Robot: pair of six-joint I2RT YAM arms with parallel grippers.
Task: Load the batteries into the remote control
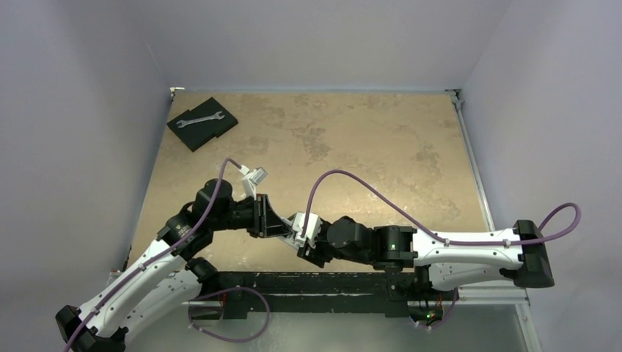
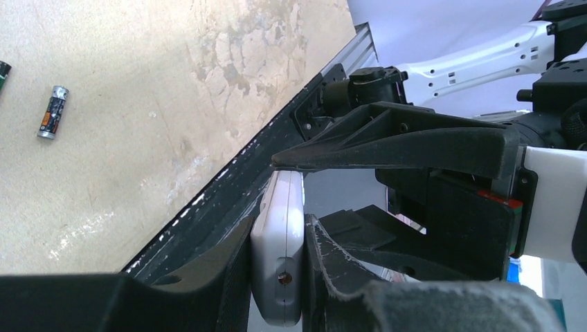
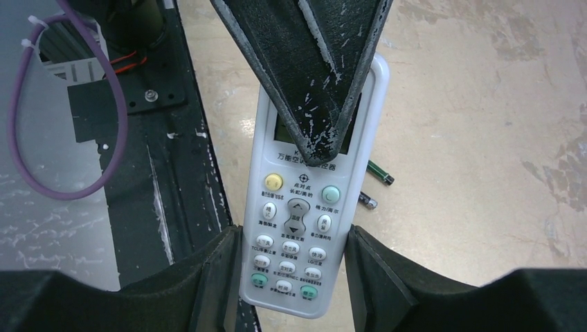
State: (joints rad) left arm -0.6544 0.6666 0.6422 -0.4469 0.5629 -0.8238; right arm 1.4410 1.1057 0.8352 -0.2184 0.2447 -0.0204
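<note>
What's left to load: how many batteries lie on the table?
2. The first battery lies on the table, the second battery beside it, cut by the left wrist view's edge. Others may be hidden.

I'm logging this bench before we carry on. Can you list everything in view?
slim white plastic remote control: 1, white, held between both grippers
small dark cylindrical batteries: 2, dark, loose on the table
silver metal open-ended wrench: 1, silver, on the black pad
flat black pad: 1, black, table's far left corner
mottled tan table: 1, tan, under everything
left gripper: 1, black, shut on the remote's display end
right gripper: 1, black, shut on its button end
</note>
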